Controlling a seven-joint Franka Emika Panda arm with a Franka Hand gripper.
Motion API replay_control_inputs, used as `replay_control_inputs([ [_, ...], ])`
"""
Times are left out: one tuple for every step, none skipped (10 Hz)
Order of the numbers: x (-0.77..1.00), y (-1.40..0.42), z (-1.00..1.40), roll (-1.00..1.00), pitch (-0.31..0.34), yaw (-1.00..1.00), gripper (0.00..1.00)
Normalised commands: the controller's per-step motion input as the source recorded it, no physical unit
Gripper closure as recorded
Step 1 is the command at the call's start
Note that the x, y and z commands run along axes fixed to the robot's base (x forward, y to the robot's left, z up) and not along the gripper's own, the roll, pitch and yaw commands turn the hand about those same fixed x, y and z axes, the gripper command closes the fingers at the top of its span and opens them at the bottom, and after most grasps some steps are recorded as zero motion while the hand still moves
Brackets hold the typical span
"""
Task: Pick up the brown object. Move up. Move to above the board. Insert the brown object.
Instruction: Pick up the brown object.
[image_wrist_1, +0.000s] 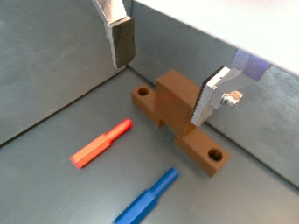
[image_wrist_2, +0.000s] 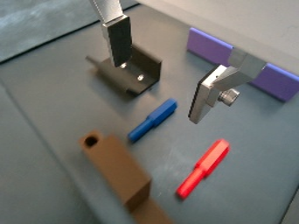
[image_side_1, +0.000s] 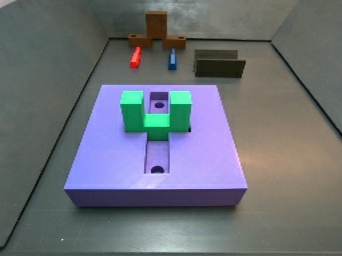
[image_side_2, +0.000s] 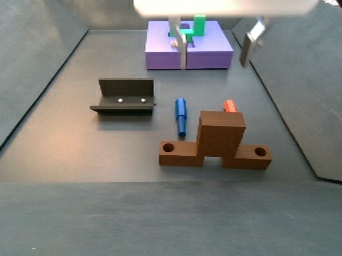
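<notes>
The brown object (image_wrist_1: 176, 112) is a wood-coloured T-shaped piece standing on the grey floor; it also shows in a wrist view (image_wrist_2: 117, 168) and in both side views (image_side_1: 158, 28) (image_side_2: 214, 142). My gripper (image_wrist_1: 167, 70) hangs above it, open and empty, with one finger on each side and clear of it. The gripper also shows in a wrist view (image_wrist_2: 165, 68) and at the top of a side view (image_side_2: 214, 42). The purple-blue board (image_side_1: 201, 150) with its green U-shaped block (image_side_1: 156, 110) lies apart from the brown object, and shows in a side view (image_side_2: 160, 55).
A red peg (image_wrist_1: 101, 144) and a blue peg (image_wrist_1: 149, 197) lie on the floor beside the brown object. The dark fixture (image_side_2: 123, 97) stands near the blue peg, also in a wrist view (image_wrist_2: 126, 72). Grey walls enclose the floor.
</notes>
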Motion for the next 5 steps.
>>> replay_control_inputs([
  [0.0,0.41,-0.26,0.22,0.031,0.05,0.0],
  [0.0,0.45,-0.23,0.24,0.054,0.09,0.0],
  [0.0,0.42,-0.17,0.17,0.051,0.08,0.0],
  [0.0,0.23,-0.16,0.0,0.033,0.0,0.0],
  [0.0,0.03,-0.19,0.0,0.0,-0.01,0.0],
])
